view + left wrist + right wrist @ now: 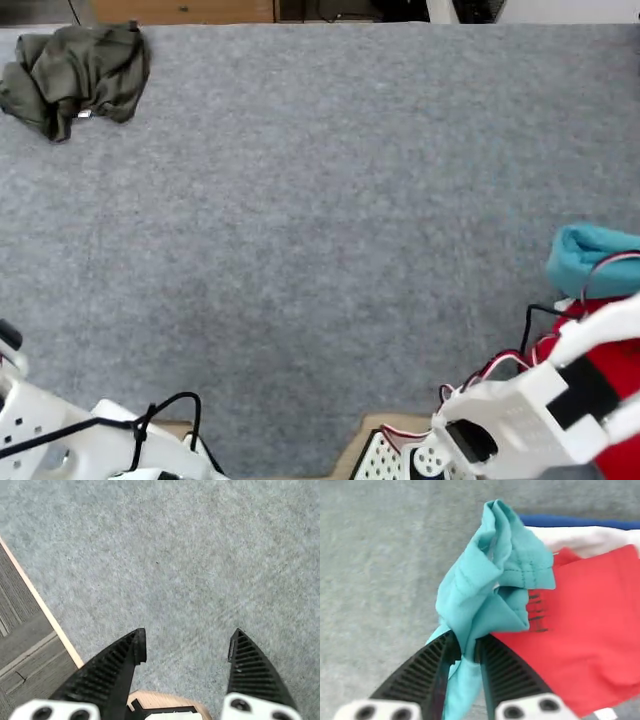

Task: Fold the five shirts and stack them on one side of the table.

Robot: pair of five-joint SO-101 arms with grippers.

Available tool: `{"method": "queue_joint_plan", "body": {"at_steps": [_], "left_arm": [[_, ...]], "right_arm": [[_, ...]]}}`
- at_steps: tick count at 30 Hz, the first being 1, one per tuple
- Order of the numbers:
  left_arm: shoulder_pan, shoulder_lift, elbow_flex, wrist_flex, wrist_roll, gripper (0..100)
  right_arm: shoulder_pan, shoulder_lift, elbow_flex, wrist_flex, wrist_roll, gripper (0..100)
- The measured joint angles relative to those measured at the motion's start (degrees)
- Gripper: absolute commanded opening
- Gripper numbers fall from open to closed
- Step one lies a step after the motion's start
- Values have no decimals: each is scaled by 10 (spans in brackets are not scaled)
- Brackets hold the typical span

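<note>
An olive-green shirt (78,75) lies crumpled at the table's far left corner. At the right edge a teal shirt (590,256) is bunched above a red shirt (612,375). My right gripper (466,652) is shut on a fold of the teal shirt (490,587), lifting it over the red shirt (590,630). Under the red one, white (590,537) and blue (570,521) cloth edges show. My left gripper (187,647) stands open over bare grey felt near the table's front left edge, nothing between its fingers.
Grey felt (330,220) covers the table, with wide free room in the middle. The table's wooden edge (42,605) and the floor beyond (20,630) show beside the left gripper. Cables (500,365) hang on the right arm.
</note>
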Motion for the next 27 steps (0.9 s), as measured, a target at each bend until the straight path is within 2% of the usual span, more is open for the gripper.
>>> {"method": "queue_joint_plan", "body": {"at_steps": [12, 18, 27], "left_arm": [[0, -3, -29, 0, 0, 274], [0, -3, -29, 0, 0, 274], [0, -2, -29, 0, 0, 274]], "right_arm": [[125, -14, 129, 0, 128, 5], [167, -75, 164, 0, 185, 5], [213, -120, 309, 0, 274, 5]]}}
